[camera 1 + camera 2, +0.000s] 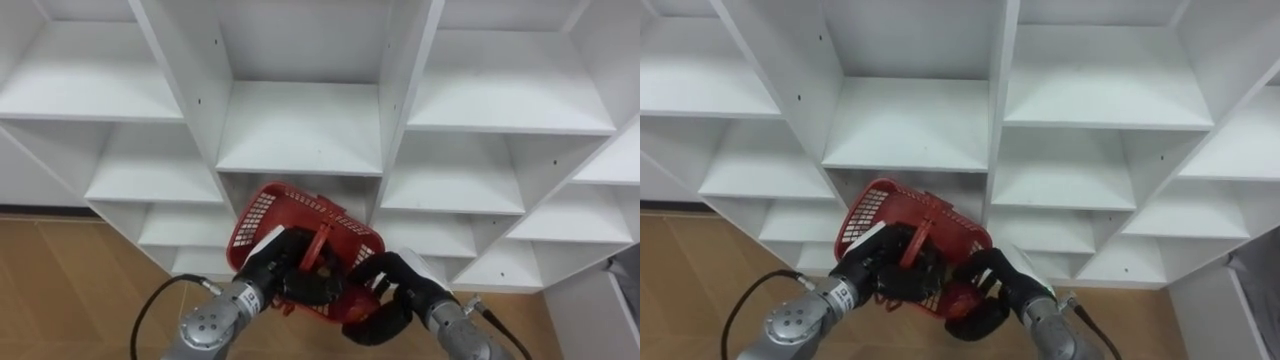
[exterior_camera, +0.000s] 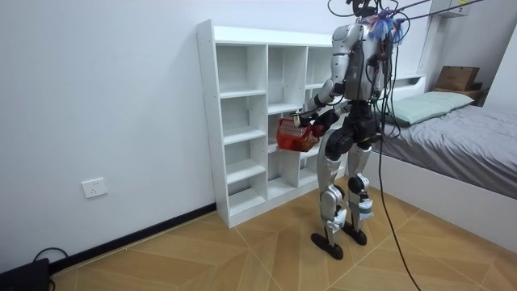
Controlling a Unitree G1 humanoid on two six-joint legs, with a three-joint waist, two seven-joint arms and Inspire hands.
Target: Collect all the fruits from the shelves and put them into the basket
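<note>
Room view: the robot stands upright right in front of the white closet [image 2: 242, 97], facing its middle column, with the red basket [image 2: 292, 136] held between its body and the closet front.

From the head camera, the basket hangs tilted before the closet's lower middle compartment. The left hand [image 1: 285, 262] is curled round the handle [image 1: 320, 243], and the right hand [image 1: 390, 290] has its fingers closed round a reddish fruit over the basket's right part. Only the left hand has hold of the basket.

The hands and handle cover the basket's inside, so I cannot tell whether any fruit lies in it. The compartments [image 1: 300, 125] facing the robot look bare.

The step seems to be putting the picked fruit into the basket. The next move likely calls for opening the right hand to let the fruit go into the basket. The left hand alone keeps hold of the basket meanwhile.
</note>
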